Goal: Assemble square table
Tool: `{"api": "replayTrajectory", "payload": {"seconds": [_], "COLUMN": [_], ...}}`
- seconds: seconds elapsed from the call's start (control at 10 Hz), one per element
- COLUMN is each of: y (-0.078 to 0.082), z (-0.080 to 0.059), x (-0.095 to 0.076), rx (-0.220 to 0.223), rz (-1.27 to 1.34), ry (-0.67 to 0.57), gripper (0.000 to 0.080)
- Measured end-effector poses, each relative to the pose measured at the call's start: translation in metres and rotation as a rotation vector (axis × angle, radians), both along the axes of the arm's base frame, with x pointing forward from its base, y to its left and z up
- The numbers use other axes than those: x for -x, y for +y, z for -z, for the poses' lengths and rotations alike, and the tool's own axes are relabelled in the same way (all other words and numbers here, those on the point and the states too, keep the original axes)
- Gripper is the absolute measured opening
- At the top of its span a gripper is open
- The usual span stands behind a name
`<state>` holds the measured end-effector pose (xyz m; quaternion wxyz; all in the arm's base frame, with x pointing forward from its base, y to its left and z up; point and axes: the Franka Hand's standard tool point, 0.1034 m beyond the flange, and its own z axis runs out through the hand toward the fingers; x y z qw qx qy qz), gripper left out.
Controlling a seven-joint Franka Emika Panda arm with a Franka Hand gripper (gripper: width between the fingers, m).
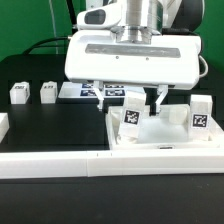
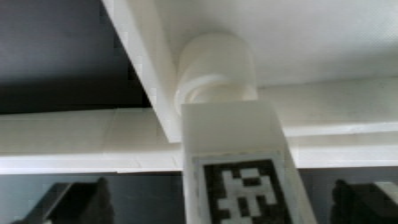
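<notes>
The white square table top (image 1: 165, 146) lies at the exterior view's right. Two white block legs with tags stand upright on it: one (image 1: 133, 113) near its left corner, one (image 1: 200, 112) near its right corner. My gripper (image 1: 133, 100) hangs over the left one, its dark fingers (image 1: 159, 98) on either side of that leg. In the wrist view the tagged leg (image 2: 228, 130) stands at a round corner socket of the top (image 2: 71, 140), between the fingers (image 2: 75, 202), with a gap on each side. The gripper (image 2: 224, 204) is open.
Two loose white legs (image 1: 18, 93) (image 1: 48, 92) lie on the black table at the exterior view's left. The marker board (image 1: 84, 90) lies behind, partly hidden by the gripper. A long white rail (image 1: 50, 161) runs along the front.
</notes>
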<state>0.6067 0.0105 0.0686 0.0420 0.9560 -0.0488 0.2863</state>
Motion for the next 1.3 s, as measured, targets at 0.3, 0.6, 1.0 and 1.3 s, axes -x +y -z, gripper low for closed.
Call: {"api": "replayTrajectory", "payload": {"seconds": [0.3,0.6,1.0,1.3], "y": [0.0,0.0,-0.002,-0.01], "z": [0.0,-0.005,-0.018,-0.012], "x": [0.0,0.0,-0.008,-0.015], "rx": [0.004,-0.019,-0.091,-0.123], "rz": [-0.007,-0.003,0.026,0.054], "ry": [0.001,0.091,0.304,0.435], "gripper": [0.0649,0.0649,0.0649,0.0649]}}
